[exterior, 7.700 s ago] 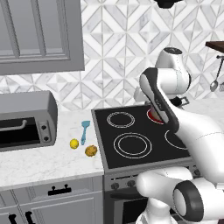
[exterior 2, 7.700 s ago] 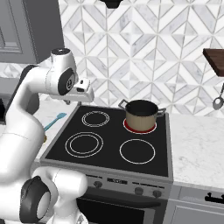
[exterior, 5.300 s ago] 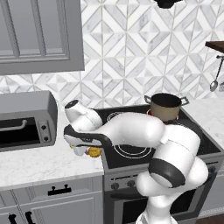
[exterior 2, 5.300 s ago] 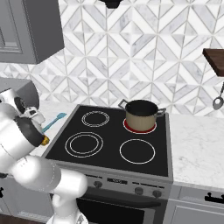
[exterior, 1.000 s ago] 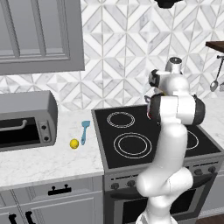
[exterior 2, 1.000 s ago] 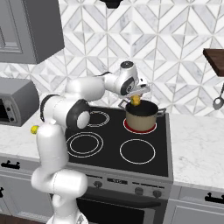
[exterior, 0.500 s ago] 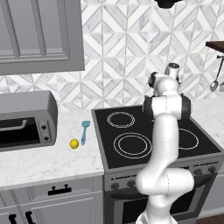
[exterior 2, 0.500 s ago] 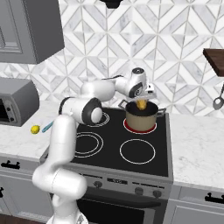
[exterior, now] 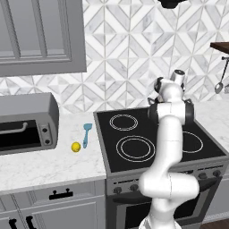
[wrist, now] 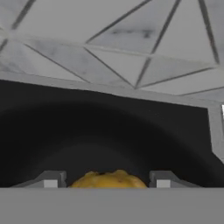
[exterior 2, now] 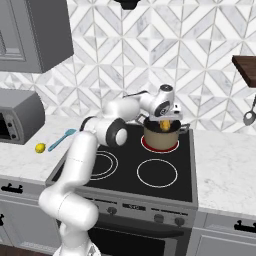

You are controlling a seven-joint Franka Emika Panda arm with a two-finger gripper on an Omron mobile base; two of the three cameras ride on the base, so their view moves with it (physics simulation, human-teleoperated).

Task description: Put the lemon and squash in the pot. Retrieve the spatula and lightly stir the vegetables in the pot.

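Squash [exterior 2: 164,124] sits pinched between the two fingertips of the claw [exterior 2: 164,125], held just over the mouth of the pot [exterior 2: 161,138]; the hand view shows its lumpy orange top [wrist: 108,179] between the two grey fingertips [wrist: 49,180], with the pot's dark inside [wrist: 105,140] spread beyond it and the patterned wall tiles [wrist: 113,39] above the rim. From the right base view the pot stands on the back right burner [exterior 2: 159,145] of the black stove [exterior 2: 130,167], the ring under it glowing red, and the arm [exterior 2: 125,110] reaches across from the left with its wrist bent down at the pot. In the left base view the arm [exterior: 167,147] stands upright in front of the stove [exterior: 134,143] and hides the pot. The lemon [exterior: 76,146] lies on the white worktop [exterior: 49,165] left of the stove, and the spatula [exterior: 86,134] lies just beside it, a little farther back, with its head toward the wall; the right base view shows the same pair, lemon [exterior 2: 40,147] and spatula [exterior 2: 63,138], near each other but apart. A grey toaster oven [exterior: 24,123] sits on the worktop farther left. A metal spoon [exterior: 219,85] hangs on the wall at the right.
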